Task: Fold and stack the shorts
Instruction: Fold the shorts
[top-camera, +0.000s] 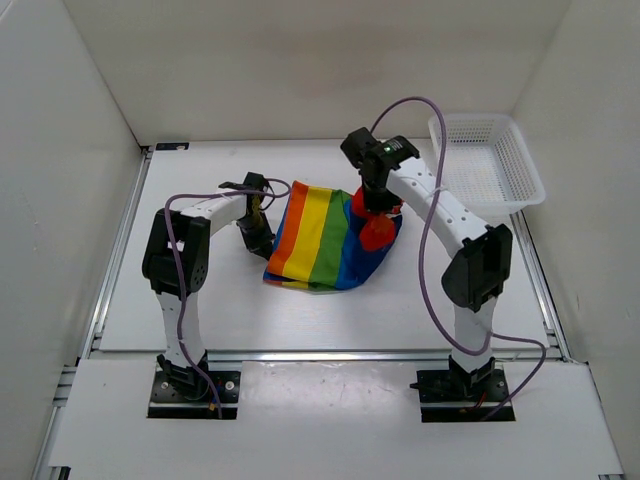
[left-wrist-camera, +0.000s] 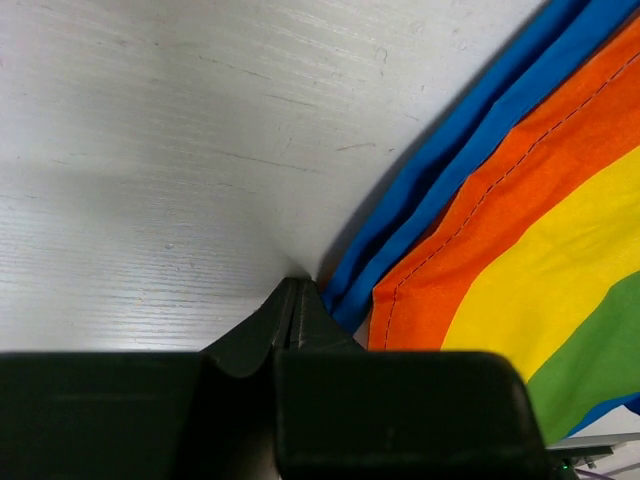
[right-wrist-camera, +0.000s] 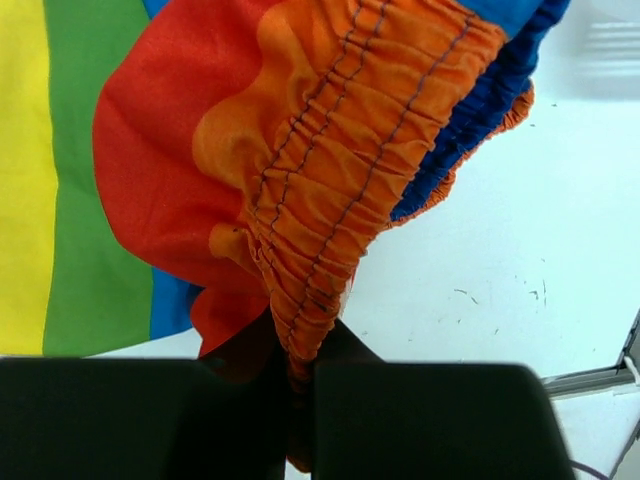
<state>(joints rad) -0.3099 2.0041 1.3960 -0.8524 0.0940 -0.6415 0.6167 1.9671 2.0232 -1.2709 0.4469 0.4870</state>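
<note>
Overhead view: a white table (top-camera: 200, 300) with two robot arms at its near edge. The rainbow-striped shorts (top-camera: 320, 240) lie between them in the middle, partly folded over, with the right side pulled up into a bunch. A white basket (top-camera: 490, 160) sits at the far right, well apart. The risk here is that the two arms do not share the load. If only one side is truly caught, a lift would likely drag the cloth askew and spoil the fold. The left gripper (top-camera: 262, 232) is down at the left edge of the shorts. The right gripper (top-camera: 376, 216) is above the raised bunch.

Left wrist view: the jaws are pressed fully together with their tips on the table. The blue hem (left-wrist-camera: 430, 190) runs just beside the tips, perhaps touching one finger. No cloth shows between the jaws, so this grasp may have missed, and pulling away could leave that edge behind.

Right wrist view: the jaws are clamped on the gathered orange waistband (right-wrist-camera: 340, 200), which rises from between them. The grip takes a narrow pinch of stretchy elastic, which could slip out under tension.
</note>
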